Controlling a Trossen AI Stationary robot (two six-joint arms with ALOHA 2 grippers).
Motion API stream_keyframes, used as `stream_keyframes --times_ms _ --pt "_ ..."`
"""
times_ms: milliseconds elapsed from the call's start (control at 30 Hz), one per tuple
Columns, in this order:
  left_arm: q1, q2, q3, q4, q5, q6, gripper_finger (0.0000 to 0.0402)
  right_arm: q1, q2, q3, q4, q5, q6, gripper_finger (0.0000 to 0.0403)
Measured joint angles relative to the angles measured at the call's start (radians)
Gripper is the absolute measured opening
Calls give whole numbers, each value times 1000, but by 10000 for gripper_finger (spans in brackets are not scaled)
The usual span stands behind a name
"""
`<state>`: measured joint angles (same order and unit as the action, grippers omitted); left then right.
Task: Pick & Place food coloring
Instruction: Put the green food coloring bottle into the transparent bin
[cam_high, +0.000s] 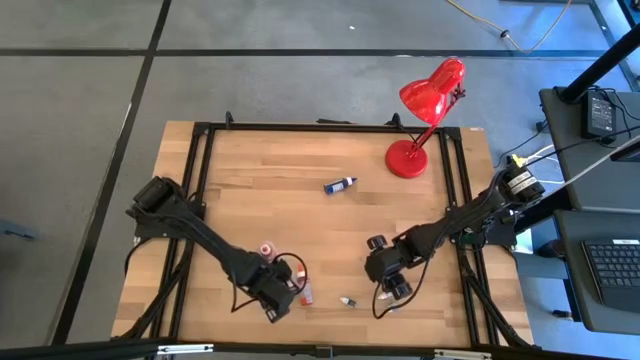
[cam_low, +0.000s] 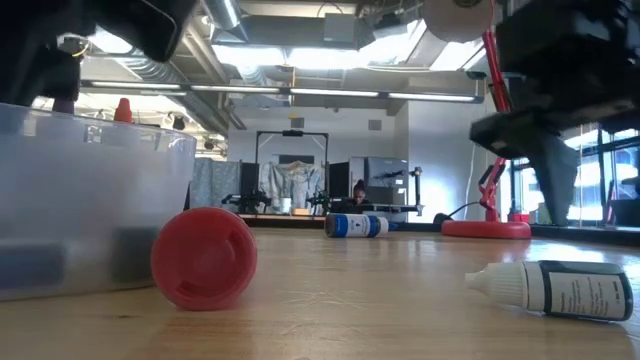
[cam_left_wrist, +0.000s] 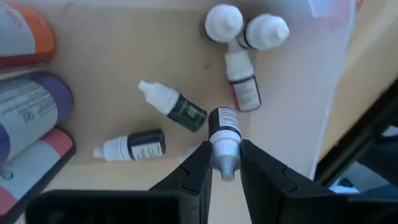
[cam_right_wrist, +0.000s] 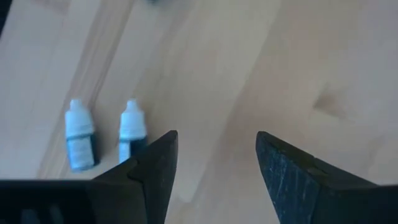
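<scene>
Left hand (cam_left_wrist: 222, 163) clenched on a small white-capped, dark-labelled dropper bottle (cam_left_wrist: 224, 134) above the clear plastic tray (cam_left_wrist: 323, 81); right hand (cam_right_wrist: 214, 165) released over the wooden surface (cam_right_wrist: 280, 74); the narrow cap grip could slip.

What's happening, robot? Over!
Left pincer shut on a small bottle over the tray. Right pincer open above two bottles. Nothing blocking.

Grey floor (cam_high: 300, 90) around the table; ceiling strip lights (cam_low: 300, 60) glowing.
</scene>
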<state>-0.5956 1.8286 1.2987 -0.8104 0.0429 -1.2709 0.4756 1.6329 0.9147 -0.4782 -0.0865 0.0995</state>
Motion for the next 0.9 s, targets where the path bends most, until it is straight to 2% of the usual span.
stream_keyframes --times_ms 267,567,900 --pt "9 14 0 6 -23 0 71 69 0 -13 5 -20 -57 215" --pt "9 14 0 7 -24 1 72 143 0 -13 22 -3 -25 214" --pt "9 14 0 26 -24 1 73 165 1 -101 155 14 12 213"
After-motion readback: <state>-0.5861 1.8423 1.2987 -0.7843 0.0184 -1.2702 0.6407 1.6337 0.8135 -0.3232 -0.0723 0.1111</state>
